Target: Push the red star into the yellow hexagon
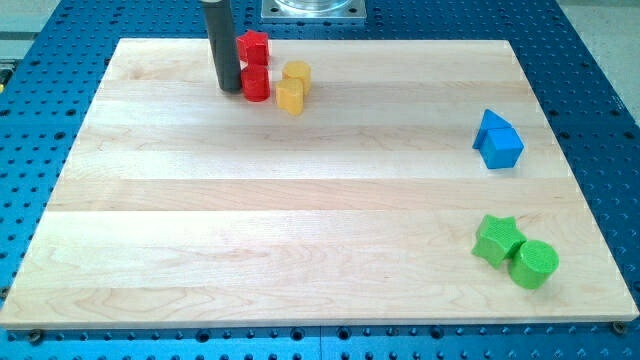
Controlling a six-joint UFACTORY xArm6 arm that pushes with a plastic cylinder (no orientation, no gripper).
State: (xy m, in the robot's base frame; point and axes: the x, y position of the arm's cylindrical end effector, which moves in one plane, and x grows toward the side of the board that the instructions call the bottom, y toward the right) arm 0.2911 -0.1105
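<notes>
Two red blocks lie near the view's top left. The upper red block [253, 46] looks angular and may be the star. The lower red block [256, 84] looks rounder. Two yellow blocks sit just to their right: an upper one [296, 73], which looks hexagonal, and a lower one [289, 97] touching it, whose shape I cannot make out. The lower red block is close beside the lower yellow one. My tip [229, 90] stands right against the left side of the lower red block, below and left of the upper red one.
The wooden board [300, 230] lies on a blue perforated table. A pair of blue blocks [497, 140] sits at the right edge. A green star [497, 240] and a green cylinder [534, 264] touch at the bottom right.
</notes>
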